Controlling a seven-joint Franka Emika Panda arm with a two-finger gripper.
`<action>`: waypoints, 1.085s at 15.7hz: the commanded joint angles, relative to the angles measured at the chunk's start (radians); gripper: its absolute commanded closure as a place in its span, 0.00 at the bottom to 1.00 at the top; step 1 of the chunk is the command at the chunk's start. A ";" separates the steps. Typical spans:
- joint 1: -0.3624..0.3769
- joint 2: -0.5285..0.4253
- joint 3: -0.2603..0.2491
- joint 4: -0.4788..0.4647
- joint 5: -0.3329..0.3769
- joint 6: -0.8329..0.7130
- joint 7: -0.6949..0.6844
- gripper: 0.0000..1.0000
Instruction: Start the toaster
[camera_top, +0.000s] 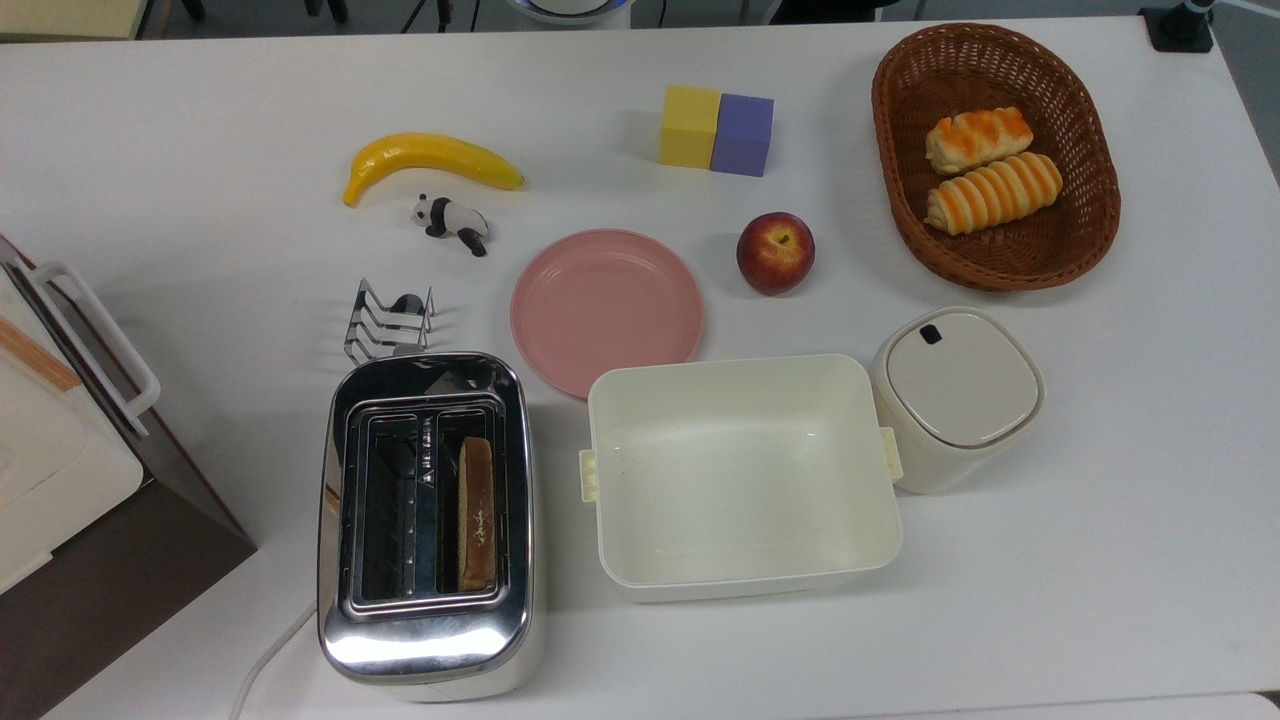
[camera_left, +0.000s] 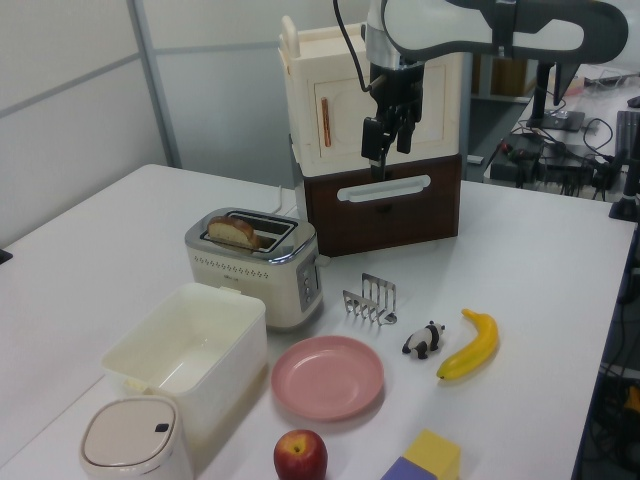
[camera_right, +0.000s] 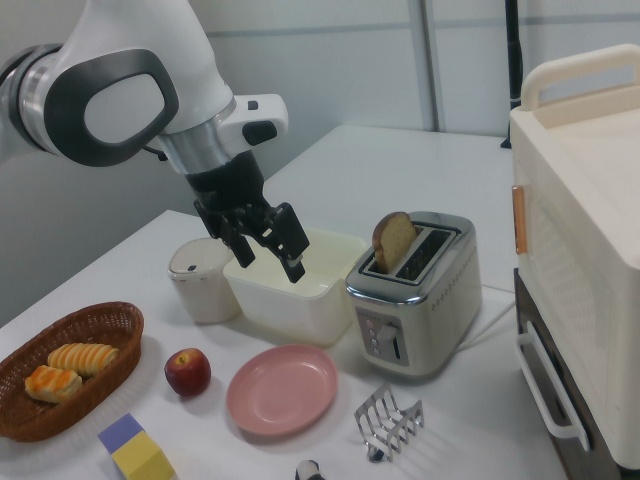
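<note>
The chrome two-slot toaster (camera_top: 425, 640) stands near the front edge in the top view, left of middle, its white cord trailing off its corner. A slice of bread (camera_top: 475, 512) stands upright in one slot and rises well above the top (camera_right: 393, 240). The toaster's control face (camera_right: 385, 340) is turned toward the toast rack. My gripper (camera_left: 388, 150) hangs high above the table, apart from the toaster (camera_left: 255, 265). It is open, with nothing between its fingers (camera_right: 292, 255).
A wire toast rack (camera_top: 390, 318) and a pink plate (camera_top: 606, 308) lie just beyond the toaster. A cream box (camera_top: 598, 470) stands right beside it, then a lidded white container (camera_top: 955, 395). A boxy white appliance (camera_top: 50, 440) sits on a brown stand. Farther off lie a banana (camera_top: 430, 158), a panda figure (camera_top: 452, 222) and an apple (camera_top: 775, 252).
</note>
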 joint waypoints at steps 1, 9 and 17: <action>0.007 -0.020 -0.010 -0.024 0.024 -0.010 -0.023 0.89; 0.009 0.003 -0.010 -0.043 0.025 0.024 -0.185 1.00; 0.035 0.169 0.004 -0.007 0.010 0.143 0.012 1.00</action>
